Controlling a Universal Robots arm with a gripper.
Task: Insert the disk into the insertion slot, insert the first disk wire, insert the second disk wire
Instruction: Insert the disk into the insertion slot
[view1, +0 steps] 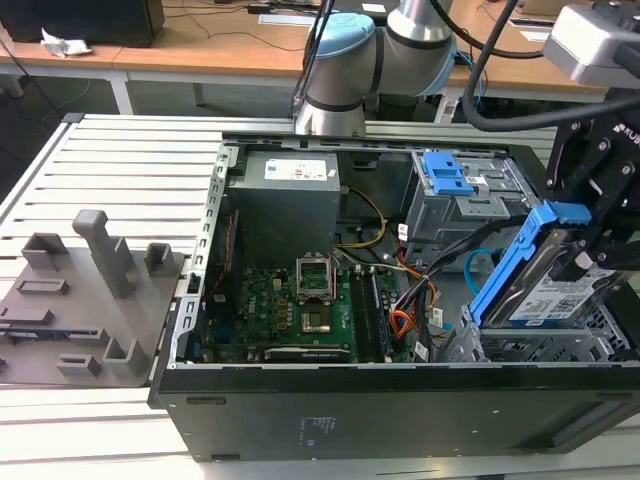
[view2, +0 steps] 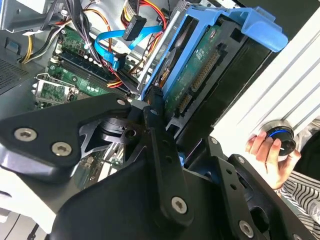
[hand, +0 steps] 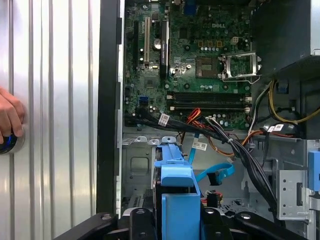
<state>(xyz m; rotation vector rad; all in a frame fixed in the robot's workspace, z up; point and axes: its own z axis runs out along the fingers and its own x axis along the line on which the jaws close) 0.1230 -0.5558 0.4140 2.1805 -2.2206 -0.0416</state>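
jaws: clamped on disk (view1: 556, 296) | disk: tilted above insertion slot (view1: 560, 348)

My pincer (view1: 585, 258) is showing matt black metal, dotted with dull silver screws (view2: 61, 148). The disk (view1: 555, 302) in its grip is showing a silver metal body, a paper-like white-and-blue label (view1: 572, 290) and a bright blue carrier (view1: 520, 250) of slightly glossy plastic. Right under my pincer the slot (view1: 545, 345) is gleaming as bare, perforated sheet metal. Near it the second wire (hand: 215, 173) is shining as smooth light blue plastic. Around them the case (view1: 380, 410) is looking matt black, its board (view1: 260, 300) a glossy green, and well away from my pincer the table (view1: 120, 160) is showing ribbed, satin grey metal.
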